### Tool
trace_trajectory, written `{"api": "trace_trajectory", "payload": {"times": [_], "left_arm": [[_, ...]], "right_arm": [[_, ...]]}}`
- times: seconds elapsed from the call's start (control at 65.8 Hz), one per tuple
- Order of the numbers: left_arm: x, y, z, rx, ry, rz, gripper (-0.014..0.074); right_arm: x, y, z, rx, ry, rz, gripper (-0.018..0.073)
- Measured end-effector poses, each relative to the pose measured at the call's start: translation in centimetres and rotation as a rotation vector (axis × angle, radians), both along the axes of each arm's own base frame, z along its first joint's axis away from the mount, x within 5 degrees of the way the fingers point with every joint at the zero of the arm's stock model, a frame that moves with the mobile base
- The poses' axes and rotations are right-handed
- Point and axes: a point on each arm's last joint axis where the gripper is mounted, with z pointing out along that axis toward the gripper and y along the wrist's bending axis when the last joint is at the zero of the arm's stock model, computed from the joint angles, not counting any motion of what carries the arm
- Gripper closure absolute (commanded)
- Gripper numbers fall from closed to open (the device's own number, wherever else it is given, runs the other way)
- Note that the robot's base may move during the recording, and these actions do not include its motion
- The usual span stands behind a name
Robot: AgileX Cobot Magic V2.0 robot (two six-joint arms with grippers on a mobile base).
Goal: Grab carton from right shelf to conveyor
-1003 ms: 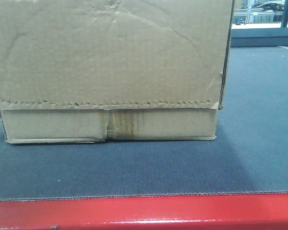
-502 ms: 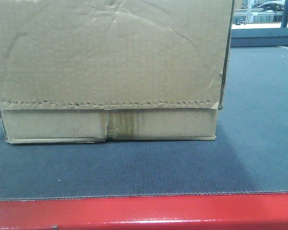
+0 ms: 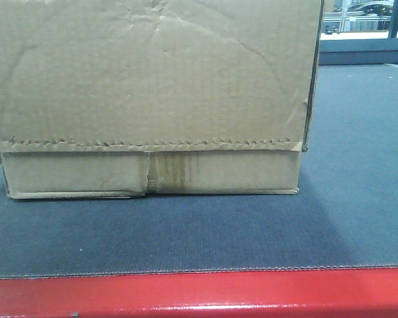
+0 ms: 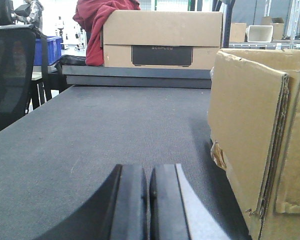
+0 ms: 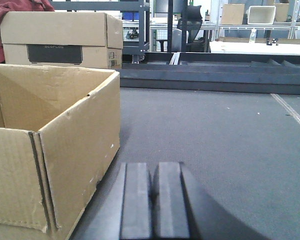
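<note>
The left gripper rests low over the conveyor, fingers pressed together and holding nothing, with the carton just to its right. The carton sits on the belt behind the red edge, top open. On its other side, the right gripper is likewise closed and empty.

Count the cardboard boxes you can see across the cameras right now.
2 clear ones. The open carton sits on the grey conveyor belt, between the two hands. A closed printed box stands beyond the belt's far end. Smaller boxes may sit on distant shelves, too blurred to confirm.
</note>
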Motion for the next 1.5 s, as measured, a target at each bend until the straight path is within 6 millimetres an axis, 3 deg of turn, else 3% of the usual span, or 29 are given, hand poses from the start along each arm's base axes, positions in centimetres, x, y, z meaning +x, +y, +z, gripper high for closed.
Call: {"api": "trace_trajectory", "payload": {"times": [0.73, 0.912, 1.079, 1.14, 1.505], "left_arm": [[0.0, 0.0, 0.0, 0.002, -0.004, 0.0, 0.0582], [0.0, 0.0, 0.0, 0.002, -0.004, 0.0, 0.0582], [0.0, 0.0, 0.0, 0.002, -0.004, 0.0, 0.0582], [0.0, 0.0, 0.0, 0.002, -0.004, 0.0, 0.0582], [0.0, 0.0, 0.0, 0.002, -0.004, 0.0, 0.0582]], "right_arm": [[0.1, -0.3, -0.2, -0.015, 0.005, -0.051, 0.0637], [0.5, -0.4, -3.1, -0.026, 0.008, -0.133, 0.0637], [0.8, -0.5, -8.6, 0.0, -0.017, -0.16, 0.0637], [0.8, -0.5, -9.7, 0.004, -0.02, -0.161, 0.0637], [0.7, -0.5, -10.1, 0.004, -0.018, -0.16, 0.0637]]}}
